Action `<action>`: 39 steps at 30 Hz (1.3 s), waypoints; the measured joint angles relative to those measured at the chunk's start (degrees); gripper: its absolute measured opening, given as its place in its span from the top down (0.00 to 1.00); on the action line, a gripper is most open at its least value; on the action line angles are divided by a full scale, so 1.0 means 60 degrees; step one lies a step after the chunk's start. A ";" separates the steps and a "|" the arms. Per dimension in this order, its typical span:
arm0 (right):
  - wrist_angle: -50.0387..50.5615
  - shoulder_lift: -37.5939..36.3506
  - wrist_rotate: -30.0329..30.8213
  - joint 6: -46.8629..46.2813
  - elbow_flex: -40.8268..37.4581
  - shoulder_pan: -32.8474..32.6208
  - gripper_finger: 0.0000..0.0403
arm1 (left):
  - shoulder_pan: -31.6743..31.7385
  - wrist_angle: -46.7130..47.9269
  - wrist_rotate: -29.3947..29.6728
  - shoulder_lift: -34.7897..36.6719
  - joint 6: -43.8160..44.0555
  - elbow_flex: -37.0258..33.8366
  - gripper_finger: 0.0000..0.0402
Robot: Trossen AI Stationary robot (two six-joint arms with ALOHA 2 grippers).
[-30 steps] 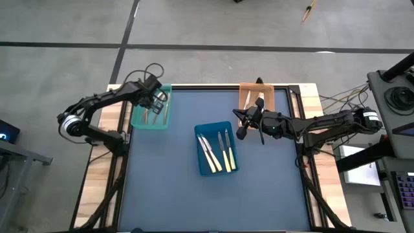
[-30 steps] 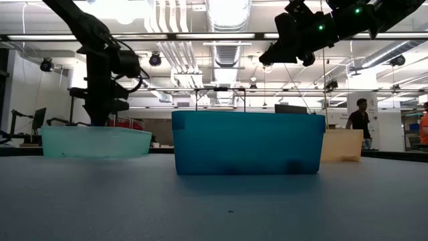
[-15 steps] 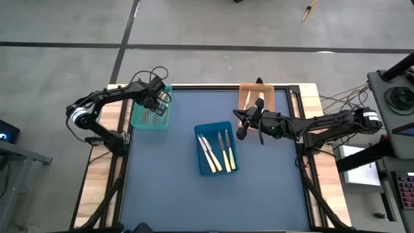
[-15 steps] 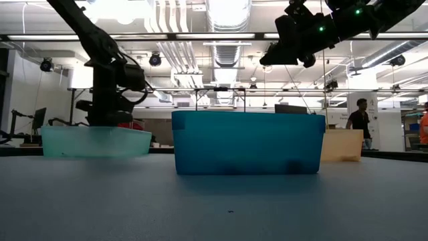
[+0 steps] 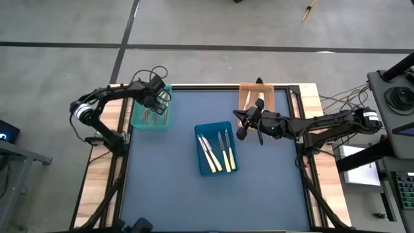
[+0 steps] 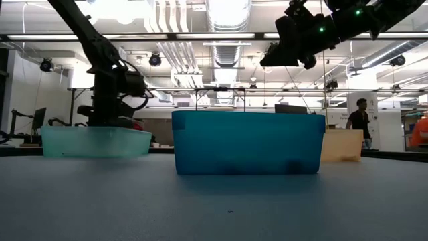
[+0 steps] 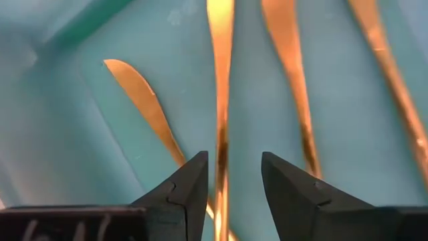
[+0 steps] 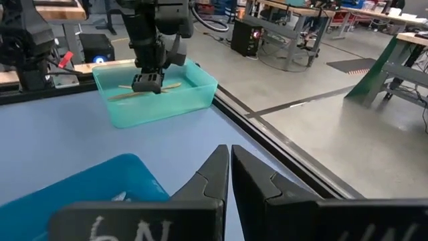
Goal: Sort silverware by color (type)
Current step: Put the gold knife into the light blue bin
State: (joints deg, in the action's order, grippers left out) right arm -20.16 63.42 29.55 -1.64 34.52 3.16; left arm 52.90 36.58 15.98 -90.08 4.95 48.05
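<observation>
My left gripper [image 7: 234,164] stands open, pointing down inside the teal tray [image 5: 137,120] at the table's far left. Several gold-handled utensils lie flat on that tray's floor. One of them [image 7: 221,87] runs between the two fingers, which stand on either side of it with room to spare. My right gripper [image 8: 229,152] is shut with nothing in it. It hovers level above the table between the blue tray [image 5: 202,169] and the orange tray [image 5: 244,97]. Cream-handled utensils [image 5: 220,150] lie in the blue tray.
The three trays sit in the table's far half, the orange one at the far edge with a pale utensil [image 5: 260,102] in it. The near half of the blue table top [image 5: 213,200] is bare. People show in the room behind [image 6: 359,119].
My left gripper has sunk lower into the teal tray, down toward the gold utensils on its floor. My right arm has kept still.
</observation>
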 joint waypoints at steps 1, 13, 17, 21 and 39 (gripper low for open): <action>0.0038 0.0000 -0.0002 0.0002 0.0000 0.0000 0.98 | 0.0052 -0.0003 -0.0008 -0.0053 0.0000 -0.0003 0.70; 0.0047 0.0000 0.0001 0.0013 -0.0004 0.0000 0.98 | 0.0082 -0.0022 -0.0138 -0.0176 0.0162 -0.0003 0.73; 0.0048 0.0001 -0.0001 0.0021 -0.0004 0.0000 0.98 | 0.0082 -0.0022 -0.0160 -0.0176 0.0349 -0.0003 0.79; 0.0048 0.0004 -0.0002 0.0024 -0.0004 0.0000 0.98 | 0.0085 -0.0022 -0.0166 -0.0176 0.0474 -0.0007 0.86; 0.0315 0.0004 -0.0002 0.0029 -0.0007 0.0000 0.98 | -0.0010 0.0552 -0.1294 -0.0105 0.1872 0.0168 0.99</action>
State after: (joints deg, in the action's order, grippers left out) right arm -18.27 63.44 29.54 -1.47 34.48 3.16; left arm 52.84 39.89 8.22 -90.71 16.19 49.06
